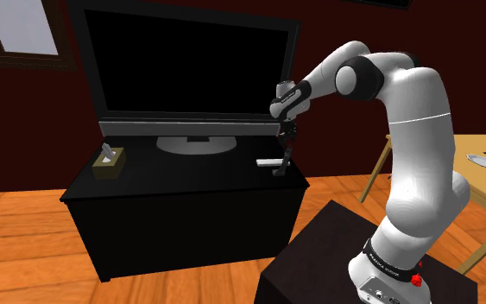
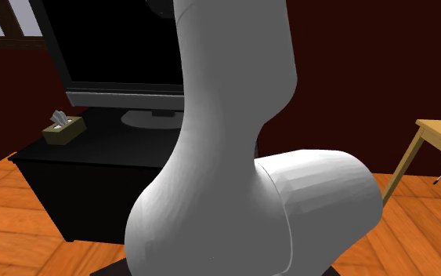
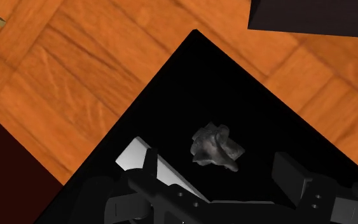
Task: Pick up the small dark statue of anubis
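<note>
The small dark grey Anubis statue stands near the right end of the black TV cabinet. My gripper hangs just above it, pointing down. In the wrist view the statue lies between the two black fingers, which stand wide apart and touch nothing. The gripper is open and centred over the statue.
A white remote lies right beside the statue, close to one finger. A large black TV on a grey foot stands behind. A tissue box sits at the cabinet's other end. The cabinet's corner edge is near; a wooden table stands to the right.
</note>
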### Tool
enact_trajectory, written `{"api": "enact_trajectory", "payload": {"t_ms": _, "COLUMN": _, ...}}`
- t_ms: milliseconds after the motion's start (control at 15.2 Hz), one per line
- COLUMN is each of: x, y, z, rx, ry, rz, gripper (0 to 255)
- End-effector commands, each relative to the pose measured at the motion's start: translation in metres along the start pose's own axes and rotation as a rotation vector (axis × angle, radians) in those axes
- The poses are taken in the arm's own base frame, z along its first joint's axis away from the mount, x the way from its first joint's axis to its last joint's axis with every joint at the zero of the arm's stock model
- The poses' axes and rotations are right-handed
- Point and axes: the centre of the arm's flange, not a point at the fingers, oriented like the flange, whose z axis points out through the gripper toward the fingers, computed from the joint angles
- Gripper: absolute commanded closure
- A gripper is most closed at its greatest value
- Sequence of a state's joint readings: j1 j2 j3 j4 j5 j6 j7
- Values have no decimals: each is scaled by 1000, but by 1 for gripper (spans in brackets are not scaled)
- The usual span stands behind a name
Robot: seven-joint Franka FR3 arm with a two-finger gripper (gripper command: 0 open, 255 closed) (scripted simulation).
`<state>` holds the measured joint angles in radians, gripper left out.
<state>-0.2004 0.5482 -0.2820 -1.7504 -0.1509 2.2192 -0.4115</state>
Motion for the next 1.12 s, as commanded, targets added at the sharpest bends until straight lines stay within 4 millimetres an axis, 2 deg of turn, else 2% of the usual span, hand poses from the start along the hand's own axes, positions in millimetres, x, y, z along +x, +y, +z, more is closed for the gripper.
{"api": "enact_trajectory", "payload": {"t_ms": 0, "x": 8, "y": 2, "z": 13, "rx": -2, "ry": -2, "rz": -4, "gripper": 0}}
{"api": "enact_trajectory", "payload": {"t_ms": 396, "x": 14, "y": -5, "z": 46, "rx": -2, "ry": -2, "rz": -4, "gripper": 0}}
{"api": "enact_trajectory", "payload": {"t_ms": 528, "x": 14, "y": -5, "z": 46, "rx": -2, "ry": -2, "rz": -4, "gripper": 0}}
{"api": "enact_trajectory", "payload": {"t_ms": 594, "x": 14, "y": -5, "z": 46, "rx": -2, "ry": -2, "rz": -4, "gripper": 255}}
{"api": "enact_trajectory", "payload": {"t_ms": 1056, "x": 14, "y": -5, "z": 46, "rx": -2, "ry": -2, "rz": -4, "gripper": 255}}
